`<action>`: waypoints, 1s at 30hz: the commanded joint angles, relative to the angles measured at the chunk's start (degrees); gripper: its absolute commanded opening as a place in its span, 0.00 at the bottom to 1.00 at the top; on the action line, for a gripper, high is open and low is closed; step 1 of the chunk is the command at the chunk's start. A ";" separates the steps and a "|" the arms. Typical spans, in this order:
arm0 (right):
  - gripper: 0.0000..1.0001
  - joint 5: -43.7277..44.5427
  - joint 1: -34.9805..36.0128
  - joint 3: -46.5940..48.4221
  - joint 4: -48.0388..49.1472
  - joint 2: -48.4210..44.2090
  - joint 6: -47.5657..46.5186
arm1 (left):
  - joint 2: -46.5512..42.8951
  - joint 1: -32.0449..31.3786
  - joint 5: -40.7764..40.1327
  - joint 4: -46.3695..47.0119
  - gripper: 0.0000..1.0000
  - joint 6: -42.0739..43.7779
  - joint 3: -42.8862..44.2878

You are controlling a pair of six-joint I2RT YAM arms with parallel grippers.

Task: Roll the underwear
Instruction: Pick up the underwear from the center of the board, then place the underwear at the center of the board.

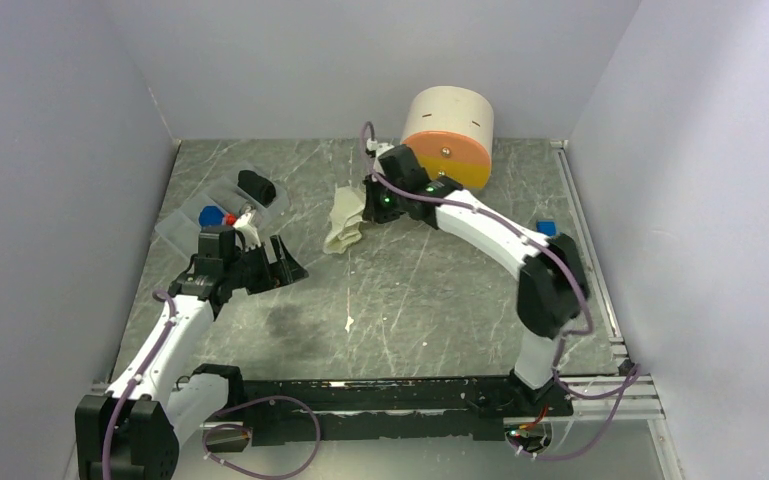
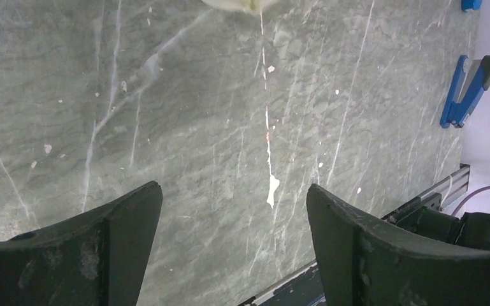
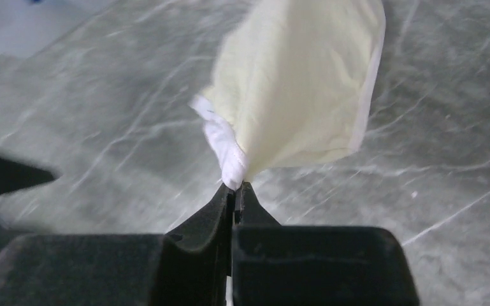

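The pale cream-yellow underwear hangs crumpled from its white waistband, its lower end on the grey marble table at mid-back. My right gripper is shut on that waistband. Only the garment's bottom edge shows at the top of the left wrist view. My left gripper stands open above bare table at the left, nothing between its fingers. A small blue bundle lies in a clear tray; I cannot tell whether it is underwear.
The clear tray at the back left also holds a black rolled bundle. A cream and orange cylinder stands at the back behind the right arm. A blue stapler lies near the right edge rail.
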 commanded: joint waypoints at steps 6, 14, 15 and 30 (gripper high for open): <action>0.00 -10.26 2.52 -13.37 2.35 -25.47 5.73 | -0.48 0.14 1.86 3.96 0.86 -0.98 0.61; 0.00 -19.48 3.39 -21.47 4.12 -45.91 8.52 | 1.40 0.14 3.99 5.56 0.84 0.30 1.93; 0.00 -21.31 3.44 -22.04 4.49 -47.92 9.95 | 1.73 0.15 4.49 5.63 0.84 0.84 2.13; 0.02 0.37 -4.85 -24.07 13.18 -19.23 16.31 | 4.45 -0.10 14.81 9.74 0.80 1.38 0.55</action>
